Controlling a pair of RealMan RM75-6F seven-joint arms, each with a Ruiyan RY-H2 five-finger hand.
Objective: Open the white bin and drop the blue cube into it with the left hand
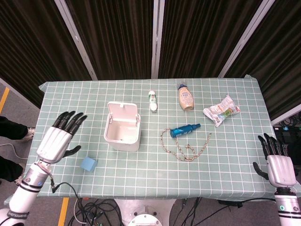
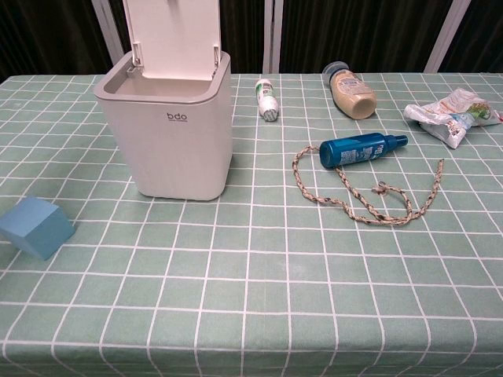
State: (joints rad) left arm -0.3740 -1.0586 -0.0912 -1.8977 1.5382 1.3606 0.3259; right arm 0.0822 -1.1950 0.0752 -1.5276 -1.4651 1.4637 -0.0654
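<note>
On the green checked cloth the white bin (image 1: 123, 132) is standing lid-up left of centre while the blue cube (image 1: 88, 164) is lying at lower left, and the empty, wide-spread left hand (image 1: 58, 141) is well above the table.

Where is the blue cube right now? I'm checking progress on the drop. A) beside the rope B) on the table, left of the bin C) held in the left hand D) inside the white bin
B: the blue cube lies on the cloth beside the white bin, and the left hand holds nothing.
</note>
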